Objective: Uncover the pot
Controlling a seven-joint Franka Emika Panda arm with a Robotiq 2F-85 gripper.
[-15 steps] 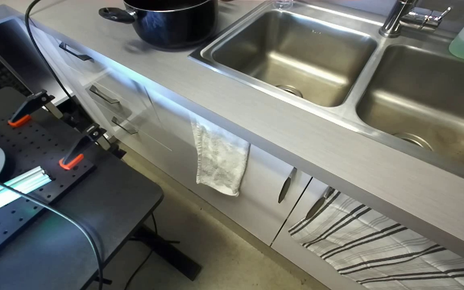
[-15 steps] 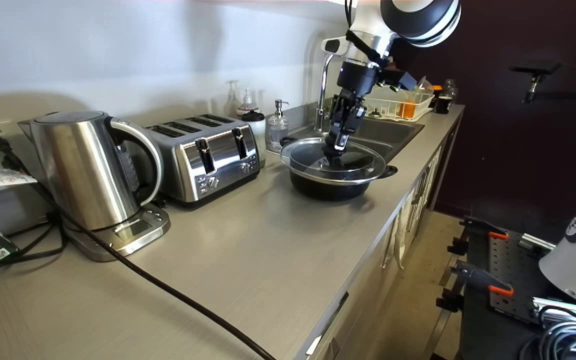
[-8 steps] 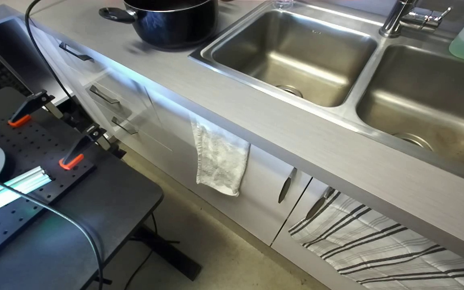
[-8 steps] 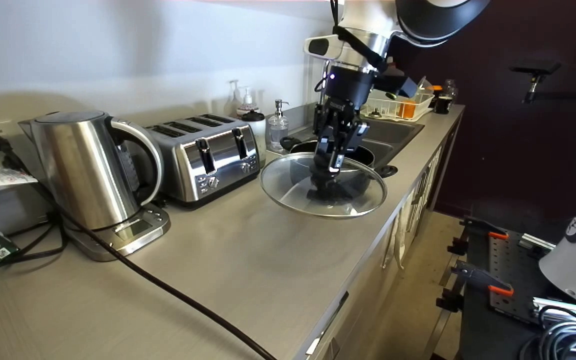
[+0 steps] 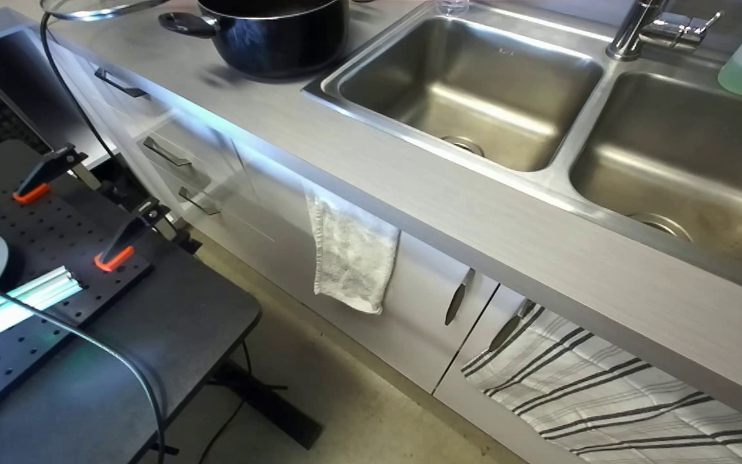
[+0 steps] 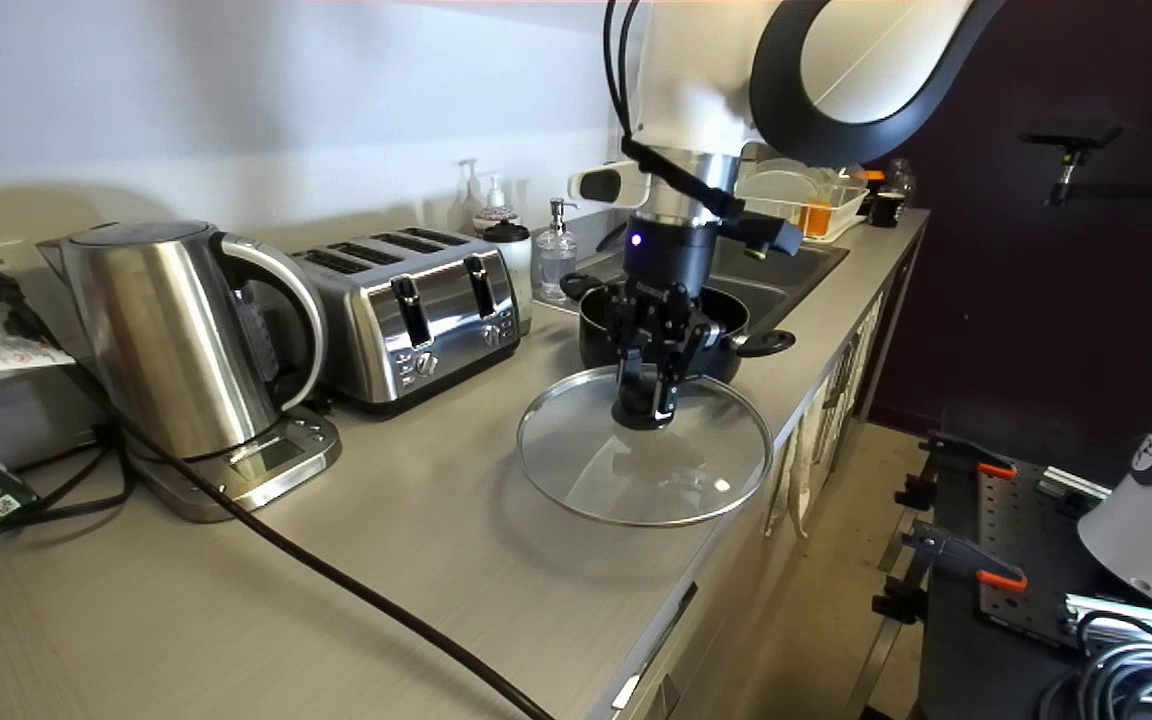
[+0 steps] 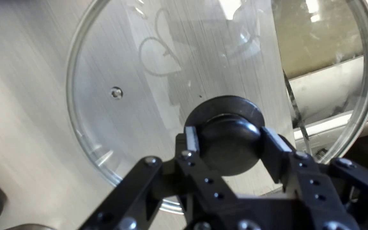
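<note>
The black gripper (image 7: 230, 140) is pinched on the black knob (image 7: 232, 153) of the round, metal-rimmed clear glass lid (image 6: 626, 475); I'd lower it level and softly, though its height over the grey counter (image 6: 496, 560) is hard to judge from here. Left of the gripper, the counter runs toward the boxy silver toaster (image 6: 451, 318), giving room; just behind the gripper stands the round, glossy dark pot (image 5: 281, 42), uncovered; on its right, the counter's front edge shows through the lid, so shift left first.

Clear lid (image 6: 616, 480), earlier overlapping the mouth of the pot (image 5: 274, 38), moved off over the counter (image 6: 456, 560), gripper (image 6: 644, 402) came lower with it in an exterior view, metal rim (image 5: 102, 14) entered an exterior view at top left
</note>
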